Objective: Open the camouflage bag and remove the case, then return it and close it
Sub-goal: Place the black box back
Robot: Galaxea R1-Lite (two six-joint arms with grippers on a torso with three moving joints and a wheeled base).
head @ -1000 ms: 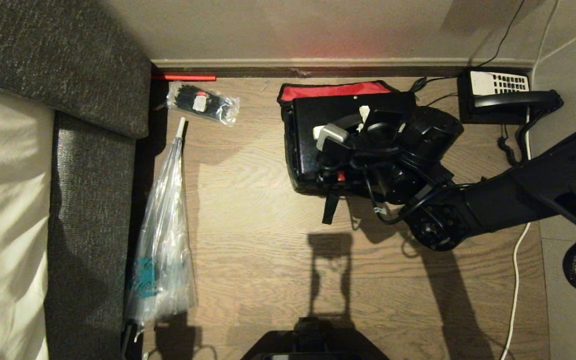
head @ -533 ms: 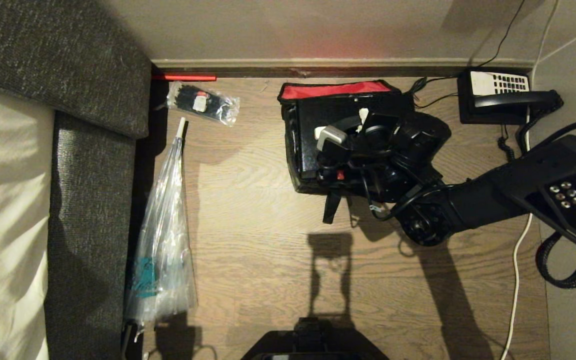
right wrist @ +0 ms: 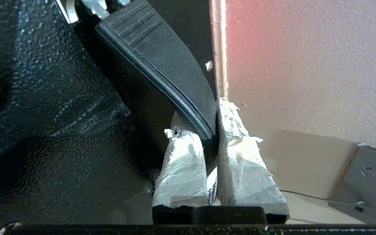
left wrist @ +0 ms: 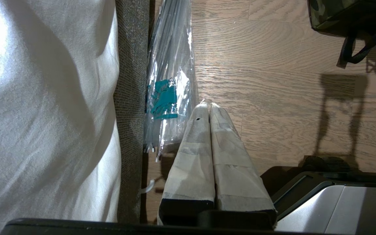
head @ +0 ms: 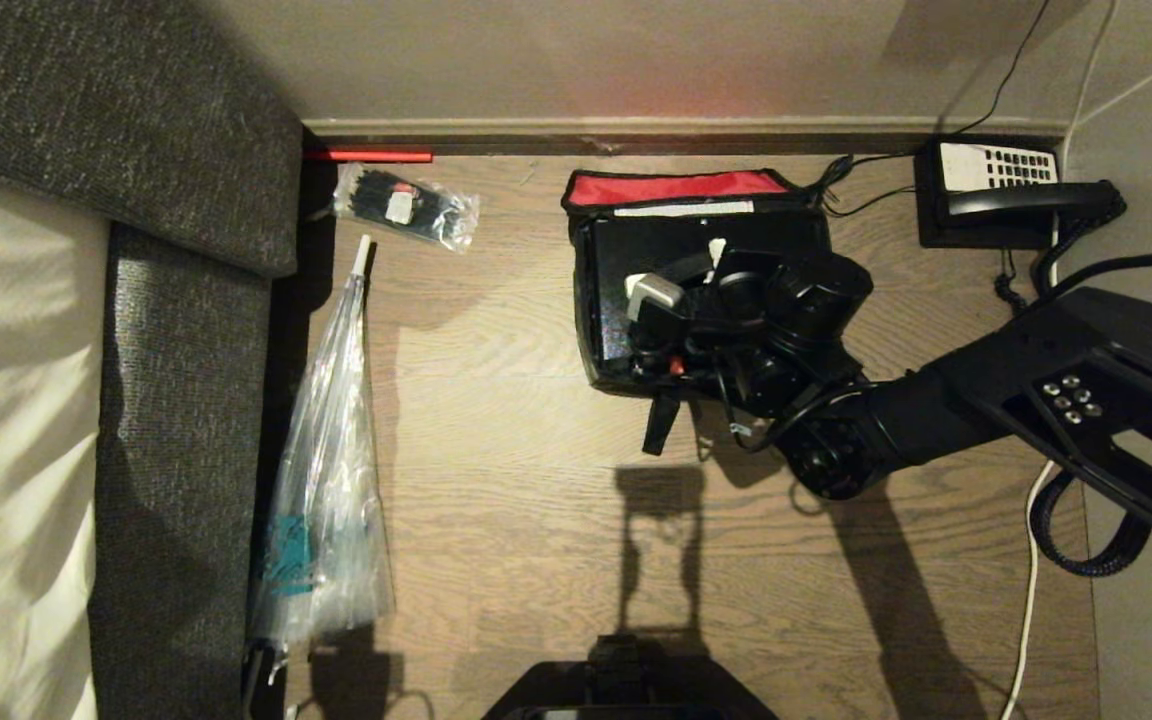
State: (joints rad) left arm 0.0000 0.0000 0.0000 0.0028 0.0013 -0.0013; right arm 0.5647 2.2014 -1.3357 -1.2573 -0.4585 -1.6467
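Camouflage bag (head: 616,375) on the wood floor (head: 536,520) near the baseboard, lid thrown back toward the wall with red inner lid (head: 676,187) facing up. Black case (head: 656,235) over the open bag, glossy, lying level, broad face up as far as the head view lets on; whether its lower edge sits inside the bag or clear of it, cannot tell.

Right gripper (right wrist: 211,130) reaching in from the robot's right, wrist and camera housing directly above the case. Taped fingers (right wrist: 181,169) nearly together, pinching the ribbed black handle (right wrist: 162,65) on the case's top face; handle runs between the two pads, case body hanging below and to one side of them, pale wall (right wrist: 305,65) on the other side.

Left gripper (left wrist: 210,107) parked high beside the robot's base, well apart from the bag, taped fingers pressed flat together with nothing between. Beyond them: clear plastic-wrapped bundle (left wrist: 168,81) with teal print, lying along the grey sofa edge (left wrist: 132,98).

Elsewhere: desk telephone (head: 1011,190) against the wall just right of the bag, small clear packet of black ties (head: 406,205) to the left, a loose black strap (head: 658,425) trailing from the bag's near side.
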